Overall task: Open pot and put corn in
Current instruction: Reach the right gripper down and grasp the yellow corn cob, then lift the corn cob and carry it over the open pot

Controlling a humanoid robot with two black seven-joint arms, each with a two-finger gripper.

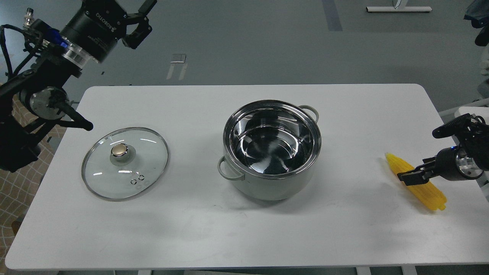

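Observation:
The pale grey-green pot (272,183) stands open in the middle of the white table, its shiny steel inside empty. The yellow corn cob (429,194) lies at the table's right edge, tapered end pointing up-left. My right gripper (410,176) is low over the corn's upper half and covers part of it. Its fingers are dark and cannot be told apart. My left gripper (146,20) is raised high beyond the table's far left corner, open and empty.
The round glass lid (114,179) with a gold knob (120,151) lies flat on the table (344,229) left of the pot. My left arm's elbow hangs over the table's left edge near the lid.

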